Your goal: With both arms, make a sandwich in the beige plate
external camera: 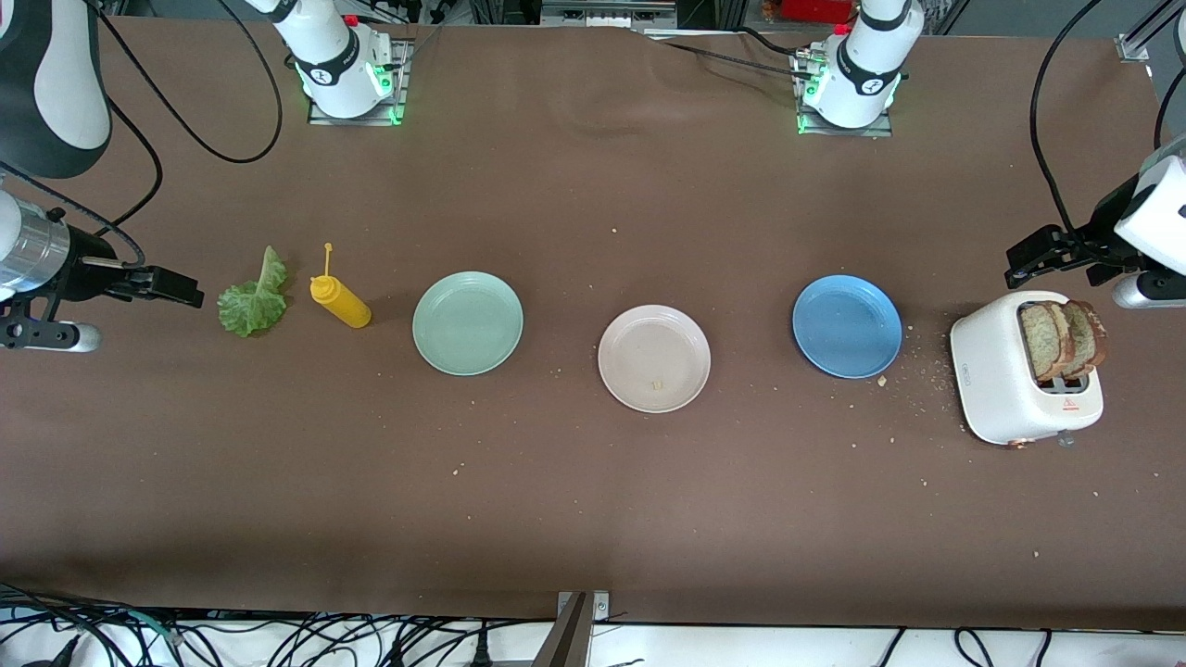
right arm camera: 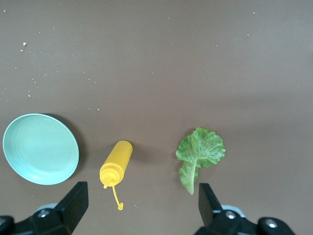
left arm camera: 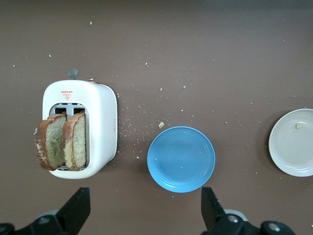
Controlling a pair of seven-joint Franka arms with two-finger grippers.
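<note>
Three round plates sit in a row on the brown worktop [external camera: 593, 519]: a mint-green plate [external camera: 467, 322], a pale beige plate [external camera: 654, 358] between the others holding only a crumb, and a blue plate [external camera: 847, 325]. Two speckled brown bread slices [external camera: 1066, 338] stand in the white toaster [external camera: 1010, 384]. One ruffled green lettuce leaf [external camera: 253, 298] lies beside one yellow squeeze bottle [external camera: 339, 300]. The left gripper [left arm camera: 145, 208] hangs over the worktop by the toaster, jaws apart; the right gripper [right arm camera: 142, 205] by the lettuce, jaws apart. Only the front view shows all three plates.
</note>
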